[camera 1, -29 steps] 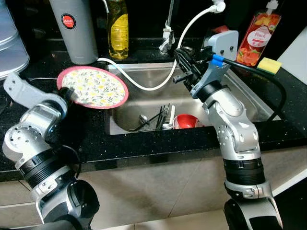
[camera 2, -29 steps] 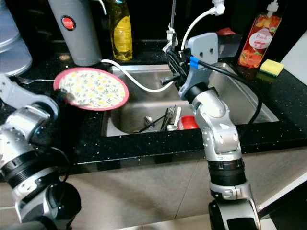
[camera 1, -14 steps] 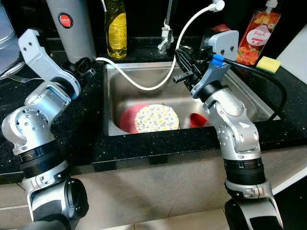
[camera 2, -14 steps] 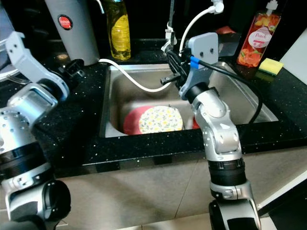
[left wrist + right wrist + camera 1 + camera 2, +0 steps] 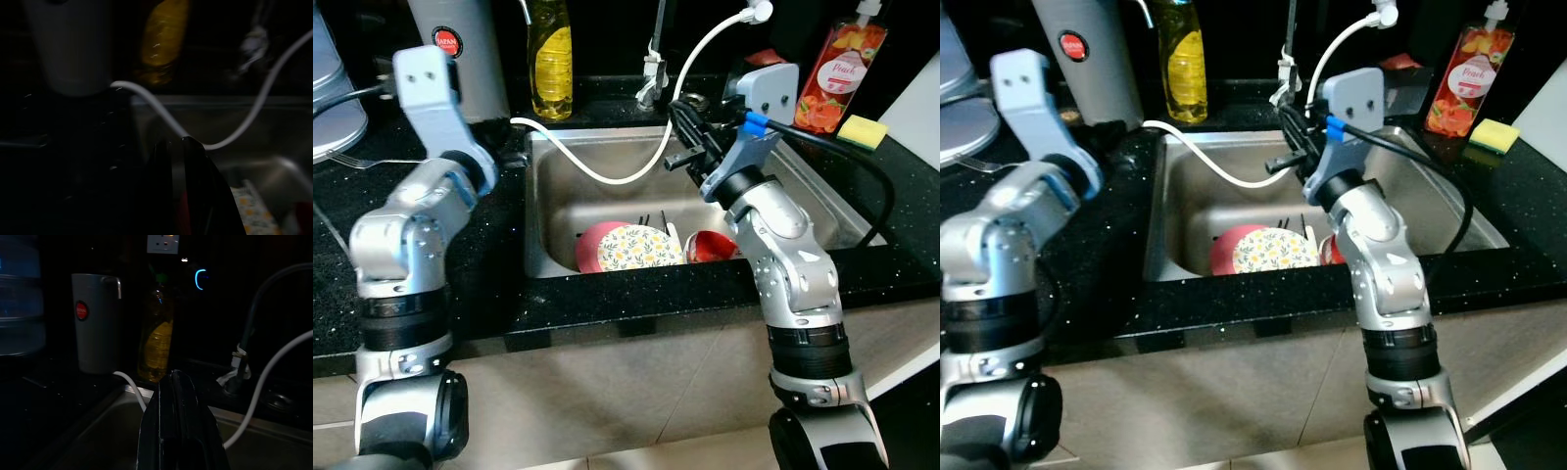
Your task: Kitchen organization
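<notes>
Plate [image 5: 628,248]: round, pale face with small yellow and green flower print, pink-red rim. Lies tilted in the steel sink [image 5: 803,211], lower middle of the head views, leaning over cutlery [image 5: 658,223] and beside a red cup [image 5: 710,245].

Left gripper [image 5: 177,147]: seen in its wrist view, fingers pressed together with only a thin slit between them, nothing held. In the head views the left arm [image 5: 411,245] is raised over the counter at upper left, its fingertips hidden behind the wrist.

Right gripper [image 5: 176,377]: fingers closed flat against each other, empty, held above the sink's middle, near the tap [image 5: 652,69].

Wrist views are dark. The right one shows a wall socket [image 5: 163,242] and a blue glow that the head views leave out. The head views alone show the cutlery.

Surface: black speckled counter [image 5: 558,304], white hose [image 5: 607,171] looping over the sink. Grey jug [image 5: 470,44] and yellow bottle [image 5: 551,59] at top left, peach soap bottle [image 5: 840,73] and yellow sponge [image 5: 862,132] at top right. Beige cabinet front below.
</notes>
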